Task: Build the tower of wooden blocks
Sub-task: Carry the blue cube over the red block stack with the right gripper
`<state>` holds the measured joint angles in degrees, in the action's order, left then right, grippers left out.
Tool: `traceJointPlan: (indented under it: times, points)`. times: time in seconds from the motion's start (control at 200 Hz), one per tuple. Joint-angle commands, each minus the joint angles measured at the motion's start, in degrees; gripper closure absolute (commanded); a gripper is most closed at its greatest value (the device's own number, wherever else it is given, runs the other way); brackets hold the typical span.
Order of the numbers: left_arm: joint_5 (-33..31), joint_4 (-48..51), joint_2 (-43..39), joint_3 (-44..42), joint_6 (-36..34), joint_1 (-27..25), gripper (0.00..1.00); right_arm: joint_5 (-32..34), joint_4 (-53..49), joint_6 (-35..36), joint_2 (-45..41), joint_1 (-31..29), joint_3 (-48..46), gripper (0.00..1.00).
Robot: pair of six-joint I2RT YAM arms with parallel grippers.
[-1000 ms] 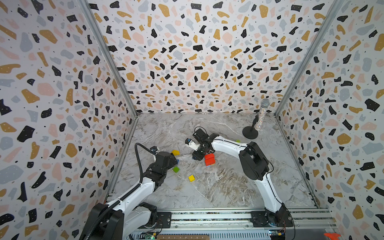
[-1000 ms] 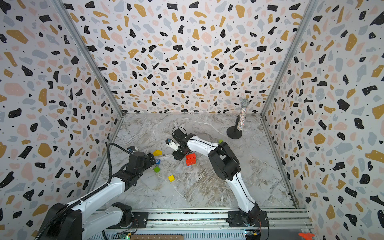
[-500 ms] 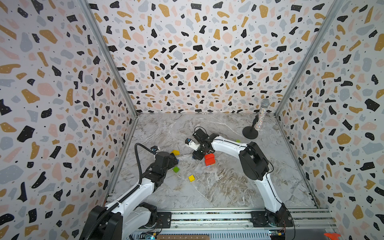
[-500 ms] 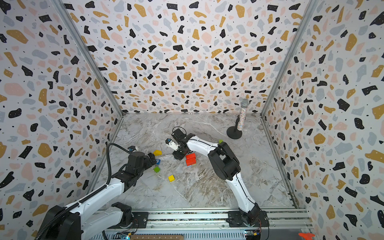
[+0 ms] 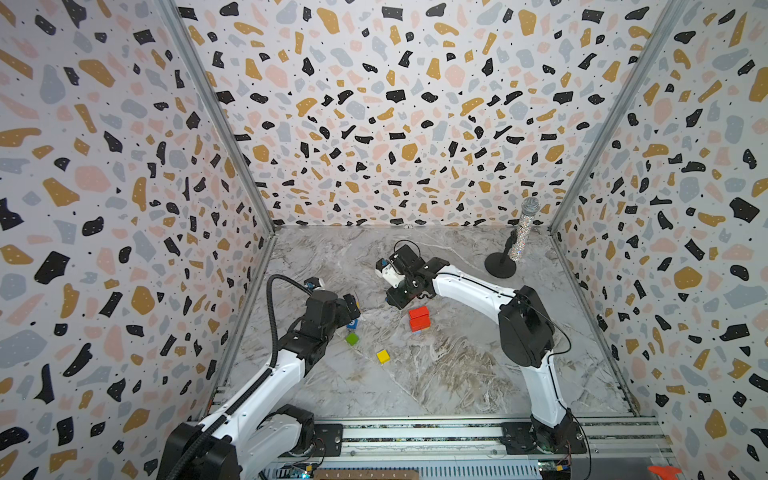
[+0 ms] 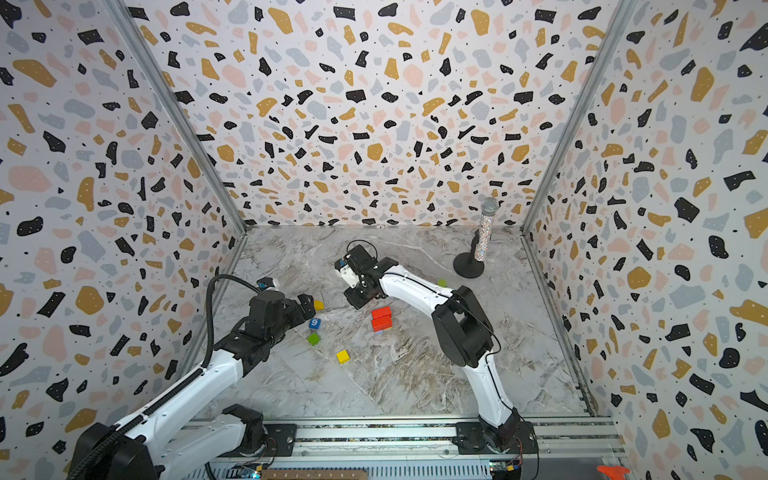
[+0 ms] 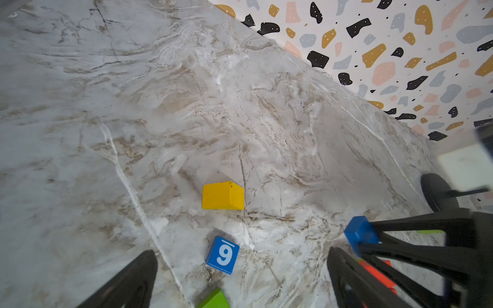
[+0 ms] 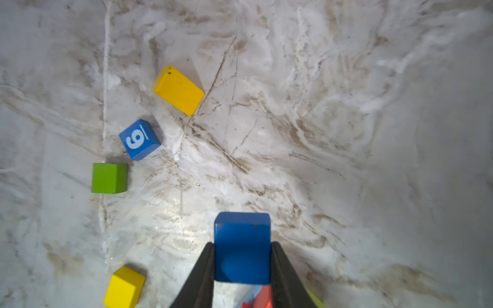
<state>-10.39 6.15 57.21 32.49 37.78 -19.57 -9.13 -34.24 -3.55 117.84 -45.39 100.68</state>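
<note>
While the right gripper (image 8: pixel 242 245) had its jaws pinched on the two sides of a blue block (image 8: pixel 242 229), I could see the start of the tower (image 5: pixel 418 319) close by. It was a short red stack with a sliver of light blue at its foot. In both top views it lay at about five o'clock from the gripper. The wrist camera showed red and pale blue peeking out just under the held block. I judged the coming move to be a small carry toward five o'clock and then a set-down on the red top. The block's longer side seemed to run along the fingers, though I couldn't be sure. The right arm was plainly the nearer one.

The left gripper (image 5: pixel 351 303) was spread wide and held nothing, out at nine o'clock from the tower. It hovered by the loose pieces: a yellow brick (image 7: pixel 222 196), the blue cube marked 9 (image 6: pixel 314 323), a green cube (image 6: pixel 313 339) and a yellow cube (image 6: pixel 343 356) at about seven o'clock.

No box or tray was anywhere, and every block lay bare on the marble table (image 5: pixel 436 374).
</note>
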Motion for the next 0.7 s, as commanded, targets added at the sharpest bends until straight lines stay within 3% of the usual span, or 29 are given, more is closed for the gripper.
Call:
traceJointPlan:
  times: [0.0, 0.365, 0.691]
  points:
    - [1.78, 1.57, -0.27, 2.46, -1.48, -1.99, 0.00, 1.48, -1.16, -6.42, -6.48, 1.54, -2.86, 0.69]
    - [2.64, 2.02, 6.38, 7.91, -3.11, -11.45, 0.00, 5.12, 0.21, -17.48, -18.08, 4.25, -16.33, 0.69]
    - [5.56, 1.93, 8.88, 8.20, -5.66, -12.51, 0.00, 6.27, 4.75, -22.54, -24.17, 3.08, -26.96, 0.69]
